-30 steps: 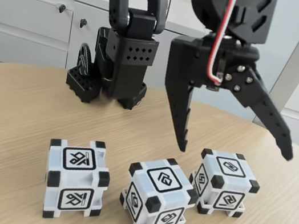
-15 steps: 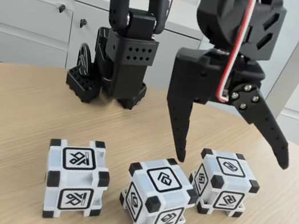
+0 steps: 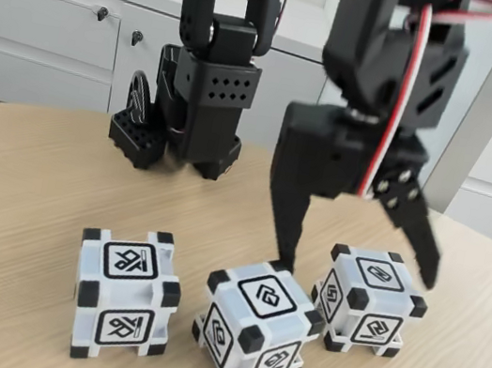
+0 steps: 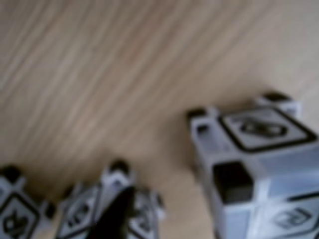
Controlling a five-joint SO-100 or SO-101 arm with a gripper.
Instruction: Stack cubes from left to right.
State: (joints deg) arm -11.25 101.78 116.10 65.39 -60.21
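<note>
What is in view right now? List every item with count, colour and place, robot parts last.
cubes: three, white with black corner blocks and black-framed glyphs, in a row on the table in the fixed view: left cube, middle cube, right cube; none stacked.
table: one, light wood grain, under everything.
cabinets: white, with small dark knobs, behind the table.
arm base: one, black, perforated housing, at the table's far side.
gripper: one, black, with red and white wires, jaws spread open, hanging low over the gap between the middle and right cubes; one fingertip is right by the middle cube's top rear edge, and contact cannot be told.
</note>
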